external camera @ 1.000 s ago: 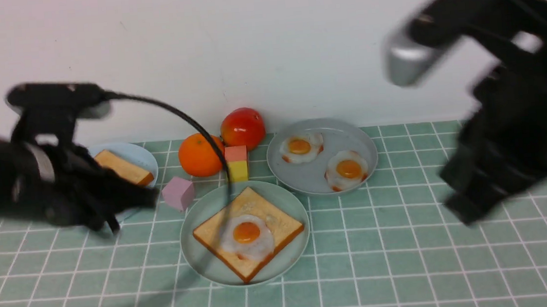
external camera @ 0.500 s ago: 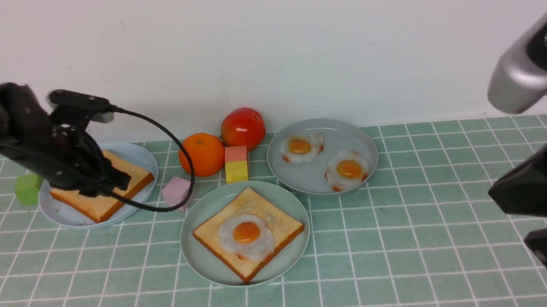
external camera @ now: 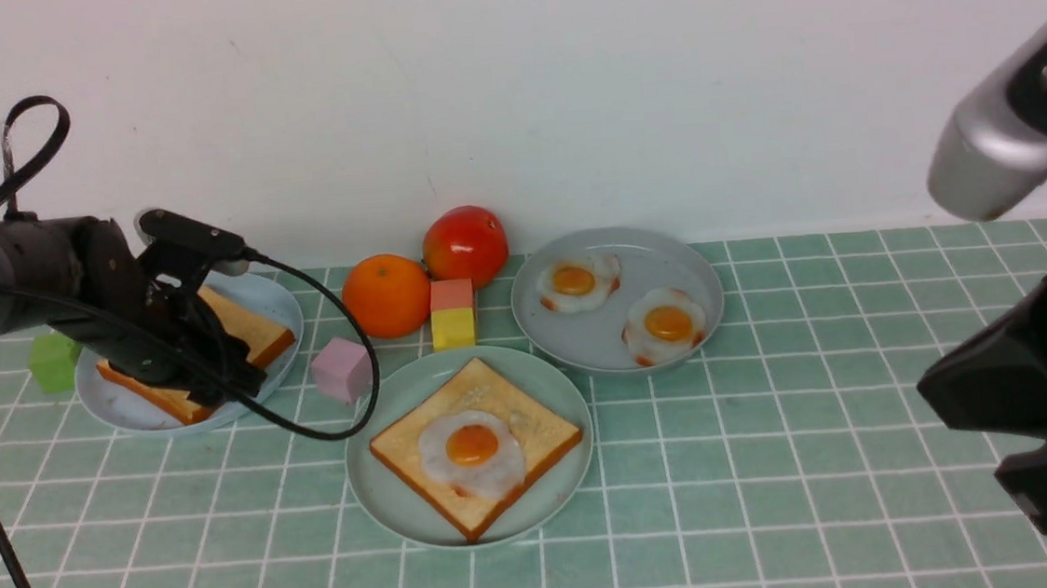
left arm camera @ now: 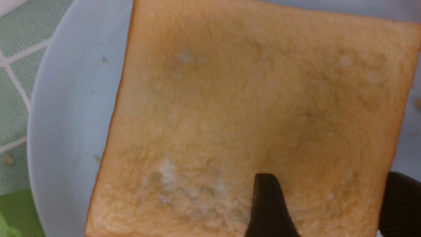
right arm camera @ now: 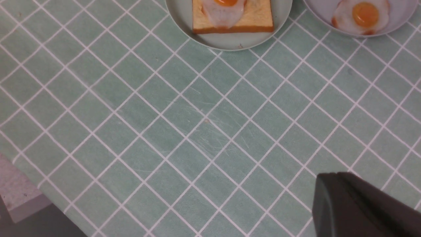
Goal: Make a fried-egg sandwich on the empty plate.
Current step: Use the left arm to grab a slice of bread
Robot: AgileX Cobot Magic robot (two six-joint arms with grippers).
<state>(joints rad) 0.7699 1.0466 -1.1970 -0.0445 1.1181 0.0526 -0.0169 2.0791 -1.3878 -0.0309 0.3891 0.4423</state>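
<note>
The mint-green plate (external camera: 380, 492) sits in the middle with one toast slice (external camera: 534, 429) on it and a fried egg (external camera: 472, 448) on that slice. A second toast slice (external camera: 255, 329) lies on the light blue plate (external camera: 121, 410) at the left. My left gripper (external camera: 217, 374) is low over this slice and open. In the left wrist view one finger (left arm camera: 266, 204) is over the toast (left arm camera: 246, 115) and the other is just past its edge. My right gripper (right arm camera: 332, 179) is shut on nothing, raised over bare tiles at the right.
A grey plate (external camera: 621, 342) behind the mint one holds two more fried eggs (external camera: 576, 280) (external camera: 668, 323). An orange (external camera: 385, 295), a tomato (external camera: 465, 245), a pink-and-yellow block (external camera: 453, 315) and a pink cube (external camera: 341, 369) stand between the plates. A green cube (external camera: 52, 362) is far left.
My left arm swung back over the light blue plate, came down onto the toast there, and its jaws opened. The right arm pulled away to the right edge and settled.
</note>
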